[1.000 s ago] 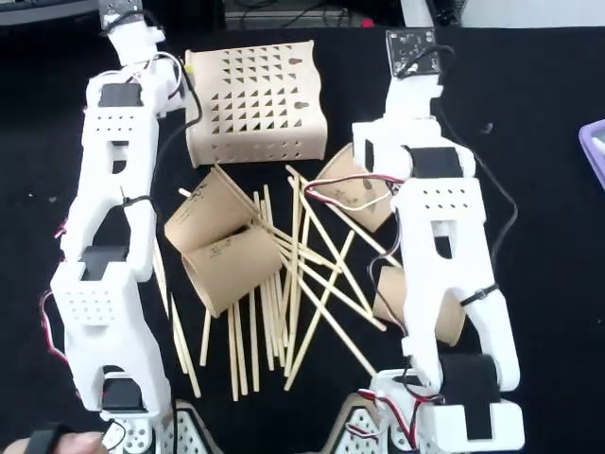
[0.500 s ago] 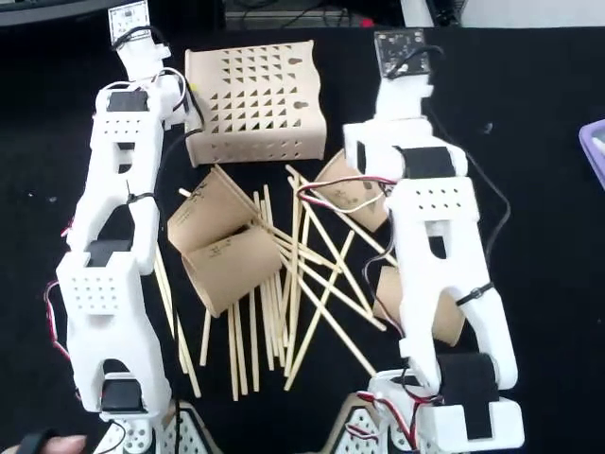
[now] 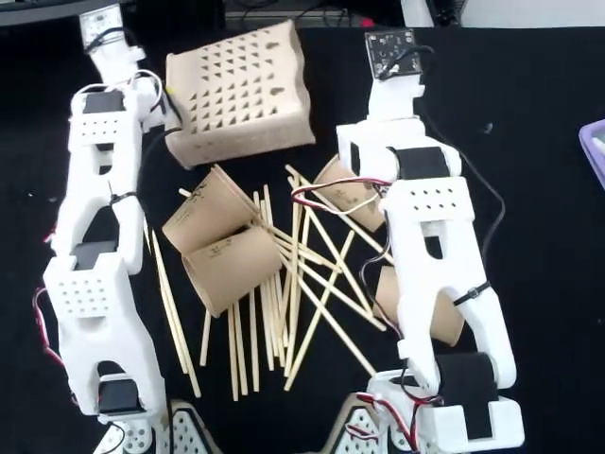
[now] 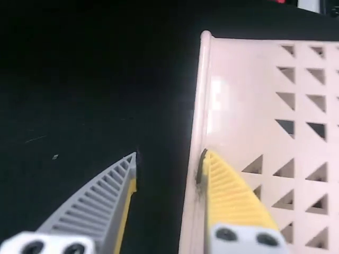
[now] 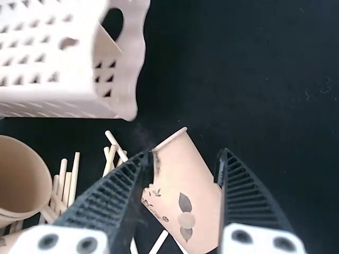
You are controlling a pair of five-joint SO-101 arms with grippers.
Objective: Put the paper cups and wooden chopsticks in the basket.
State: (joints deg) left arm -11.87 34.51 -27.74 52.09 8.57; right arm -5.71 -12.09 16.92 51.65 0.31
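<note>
On a black surface, two white arms work a clutter of picnic ware around a perforated basket, which lies askew at the far end with a patterned face turned up. The left arm reaches alongside the basket's edge. Its jaws stand apart astride the rim, the yellow one against the basket wall, the grey one over bare surface outside it, and nothing is clamped. The right arm hangs on the basket's other side, its jaws spread wide to either side of a paper cup that lies on its side just off the basket's corner, not yet pinched.

Two more cups lie side by side just in front of the basket, and a fourth sits well away from it, half hidden under the right arm. Wooden chopsticks fan out among the cups, crossed and overlapping.

Nothing is in the basket. The step in hand looks like steadying or righting it while the first cup is lined up. Next, the right jaws likely need to close gently on the cup without crushing it, once the basket's opening is reachable.
</note>
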